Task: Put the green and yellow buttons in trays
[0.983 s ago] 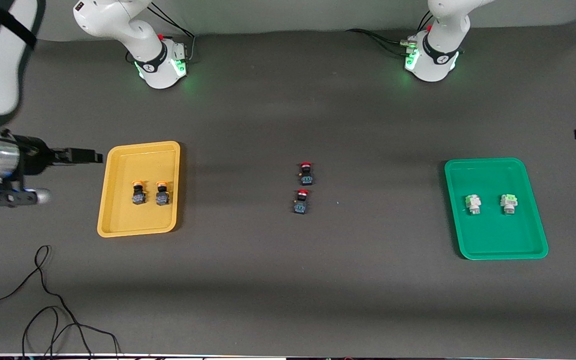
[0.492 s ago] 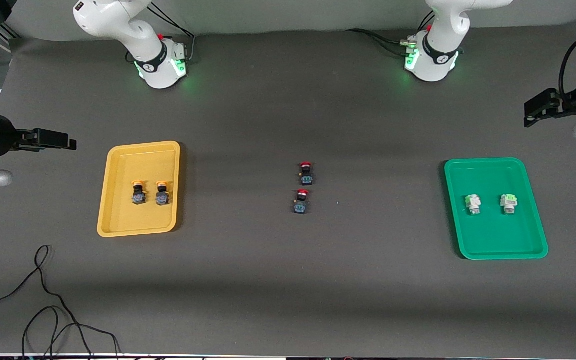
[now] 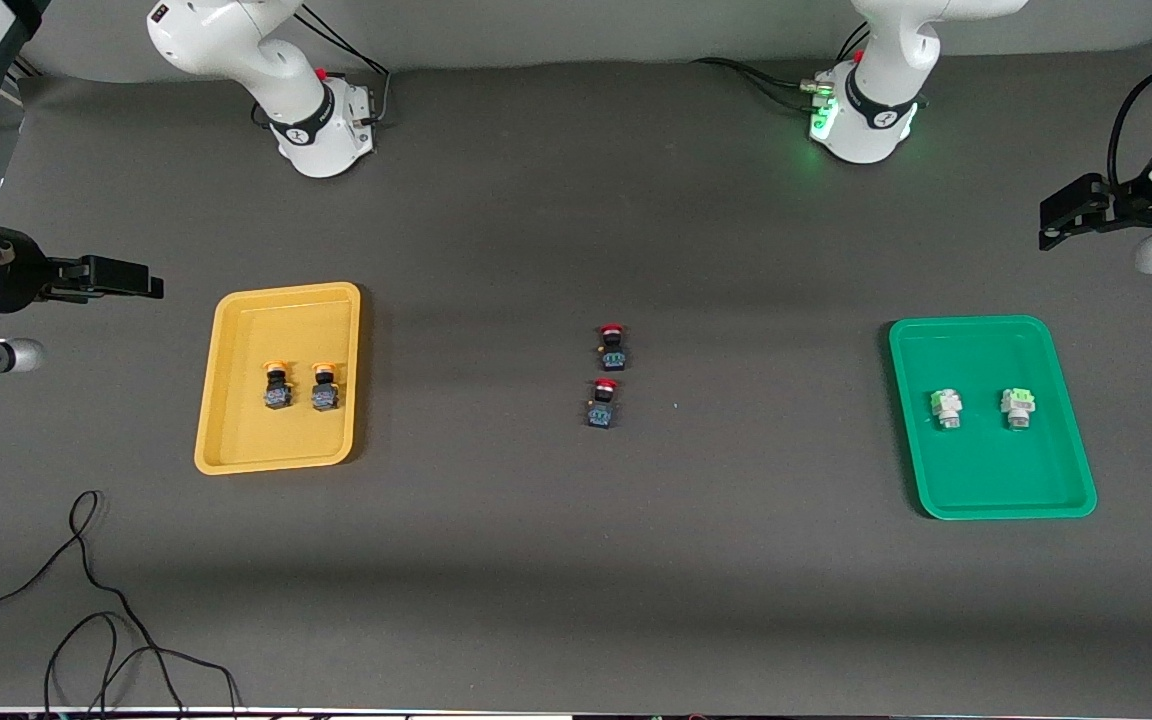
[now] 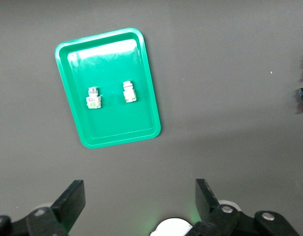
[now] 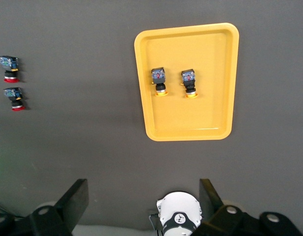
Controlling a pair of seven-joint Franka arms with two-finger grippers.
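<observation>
The mustard yellow tray (image 3: pixel 281 442) lies toward the right arm's end of the table and holds two yellow buttons (image 3: pixel 277 385) (image 3: pixel 325 386) side by side. The right wrist view shows this tray (image 5: pixel 190 118) and its buttons (image 5: pixel 159 81). The green tray (image 3: pixel 986 470) lies toward the left arm's end and holds two green buttons (image 3: pixel 947 408) (image 3: pixel 1018 407). The left wrist view shows it (image 4: pixel 117 125) with its buttons (image 4: pixel 93 97). My right gripper (image 3: pixel 141 278) is open and empty, high over bare table beside the yellow tray. My left gripper (image 3: pixel 1056 215) is open and empty, high beside the green tray.
Two red-capped switches (image 3: pixel 613 346) (image 3: pixel 603 402) stand on the table's middle, one nearer the front camera than the other. A black cable (image 3: pixel 86 600) loops on the table near the front edge at the right arm's end. The arm bases (image 3: pixel 321 125) (image 3: pixel 866 115) stand at the back.
My right gripper has risen a little beside the yellow tray. My left gripper has come into view at the left arm's end. The buttons have not moved.
</observation>
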